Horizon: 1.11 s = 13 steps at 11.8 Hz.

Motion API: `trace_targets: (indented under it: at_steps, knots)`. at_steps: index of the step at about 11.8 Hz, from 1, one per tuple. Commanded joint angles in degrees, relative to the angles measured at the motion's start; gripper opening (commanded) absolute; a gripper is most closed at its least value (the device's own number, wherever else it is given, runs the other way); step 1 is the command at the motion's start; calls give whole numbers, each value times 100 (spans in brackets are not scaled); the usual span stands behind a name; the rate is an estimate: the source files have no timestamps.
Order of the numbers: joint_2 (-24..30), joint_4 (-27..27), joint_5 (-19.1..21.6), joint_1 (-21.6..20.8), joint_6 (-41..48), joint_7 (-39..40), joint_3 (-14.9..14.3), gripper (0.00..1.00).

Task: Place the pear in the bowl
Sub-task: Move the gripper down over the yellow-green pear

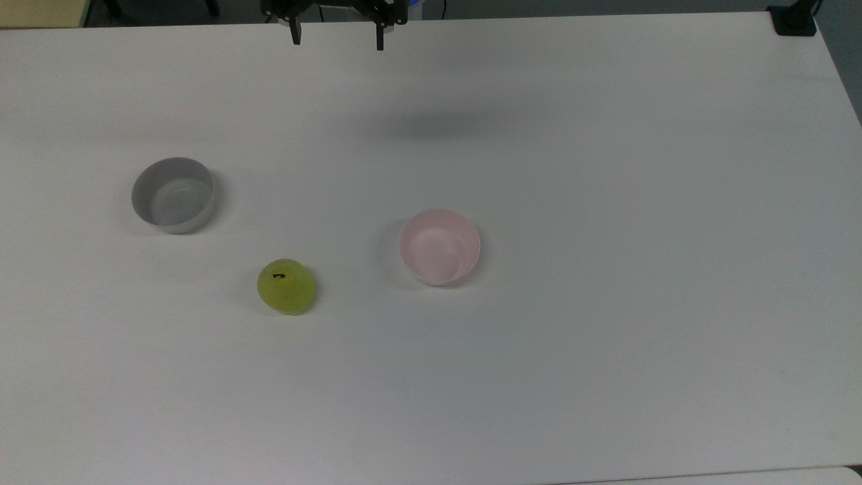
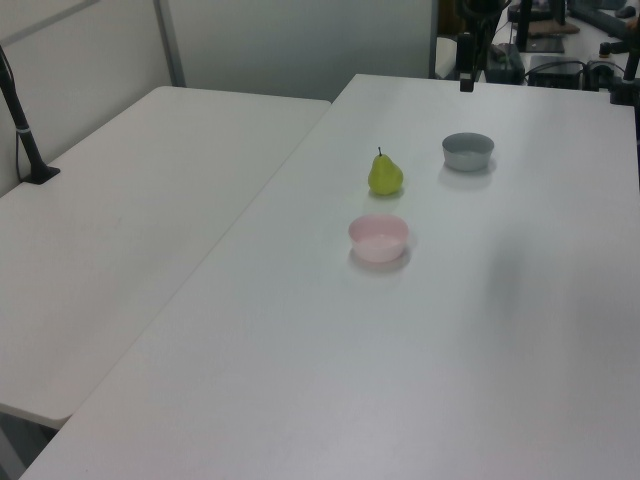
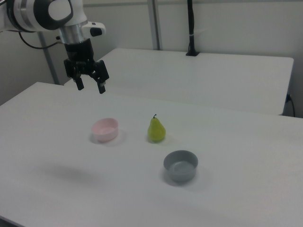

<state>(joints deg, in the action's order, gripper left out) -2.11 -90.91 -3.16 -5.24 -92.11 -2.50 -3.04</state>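
A small yellow-green pear (image 1: 287, 286) (image 2: 385, 175) (image 3: 156, 130) stands upright on a broad white table (image 1: 606, 337) (image 2: 480, 340) (image 3: 236, 142), its long axis vertical and its short dark stem pointing straight up (in the top view the stem shows as a dark fleck near the fruit's crown). The pear sits on the bare surface, touching neither dish. In the top view a small round pale pink bowl (image 1: 440, 246) (image 2: 378, 238) (image 3: 105, 129) lies near the pear on the top view's right, with a clear strip of table between them, and a grey-white round bowl (image 1: 174, 195) (image 2: 468, 151) (image 3: 180, 165) sits up and to the top view's left, also apart. Both bowls rest mouth up with nothing inside. All three things lie well in from the table's edges, with open surface on every side.

The robot's black two-finger hand (image 1: 337, 30) (image 3: 90, 85) hangs high over the far edge in the top view, well apart from the pear and both bowls; its fingers are spread wide and grip nothing. In the right view the white and grey arm (image 3: 42, 14) carries it from the right view's upper left.

A second white table (image 2: 130, 220) (image 3: 203, 75) adjoins the first, a black post (image 2: 22, 125) (image 3: 191, 28) clamped at its far side, pale partition walls behind.
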Motion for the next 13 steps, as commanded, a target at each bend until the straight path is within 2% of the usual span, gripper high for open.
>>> trace_targets:
  at_steps: [1,11,13]
  knots:
    - [105,-67,114,14,89,4,-21,100]
    - [70,-67,114,23,62,91,-30,100]
    - [-52,117,114,102,36,179,-30,100]
